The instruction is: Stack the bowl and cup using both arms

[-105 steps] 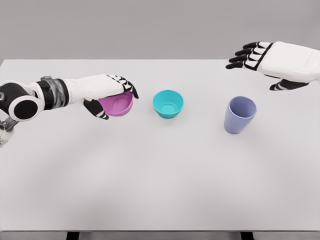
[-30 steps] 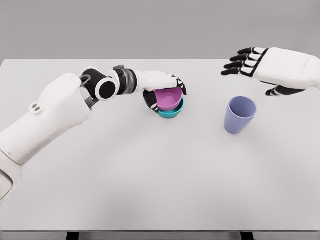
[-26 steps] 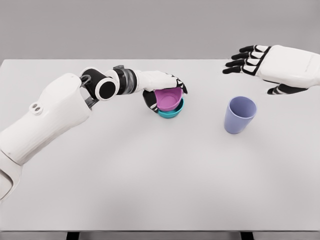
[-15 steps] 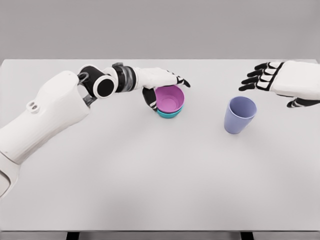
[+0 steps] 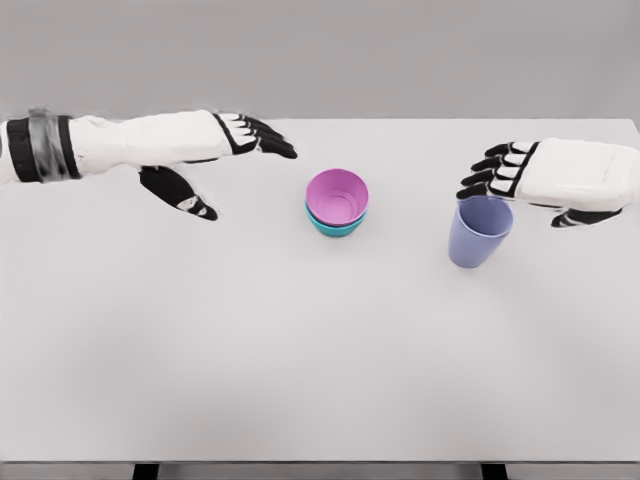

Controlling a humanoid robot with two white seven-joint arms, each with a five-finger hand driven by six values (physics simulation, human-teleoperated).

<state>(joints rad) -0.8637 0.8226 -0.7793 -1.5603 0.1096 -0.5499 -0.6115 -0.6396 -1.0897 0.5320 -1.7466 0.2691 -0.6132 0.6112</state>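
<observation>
Head view puts the lavender cup [image 5: 479,231] upright on the worktop [image 5: 320,350], well to the right of the bowl stack, where the pink bowl [image 5: 337,194] sits nested in the teal bowl [image 5: 336,226]. Right hand [image 5: 545,180] hovers directly above and just behind the cup's rim, fingers [image 5: 490,178] extended and loose, gripping nothing; the cup lies below its fingertips, mouth up, axis vertical. Left hand [image 5: 200,160] is well to the left of the stack, spread and empty. Right hand is clearly the nearer one, so the cup looks like its job: drop, wrap, then carry left to the stack.
</observation>
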